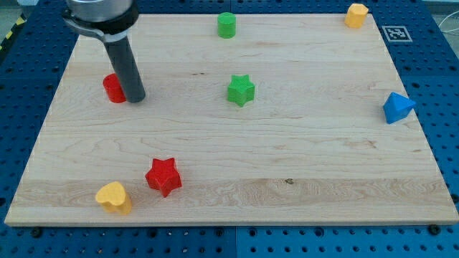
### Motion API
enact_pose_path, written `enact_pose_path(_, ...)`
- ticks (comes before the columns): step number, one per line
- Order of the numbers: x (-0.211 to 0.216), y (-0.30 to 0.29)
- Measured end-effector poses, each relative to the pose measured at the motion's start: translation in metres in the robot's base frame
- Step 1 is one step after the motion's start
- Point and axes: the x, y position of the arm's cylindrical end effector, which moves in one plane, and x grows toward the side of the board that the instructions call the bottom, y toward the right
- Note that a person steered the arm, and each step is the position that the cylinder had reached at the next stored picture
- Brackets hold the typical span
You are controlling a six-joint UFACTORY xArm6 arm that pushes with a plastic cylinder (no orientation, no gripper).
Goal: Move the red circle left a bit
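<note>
The red circle (112, 88) lies on the wooden board (301, 158) at the view's upper left. My tip (135, 98) stands right against the red circle's right side, and the rod hides part of that block. The rod comes down from the view's top left.
A green star (241, 90) sits near the middle. A green cylinder (226, 25) is at the top centre. A yellow block (356, 15) is at the top right. A blue block (397, 107) is at the right edge. A red star (163, 176) and a yellow heart (114, 197) lie at the bottom left.
</note>
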Motion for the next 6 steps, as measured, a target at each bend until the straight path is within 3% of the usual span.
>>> enact_pose_path(3, -0.037, -0.002)
enact_pose_path(6, -0.034, -0.014)
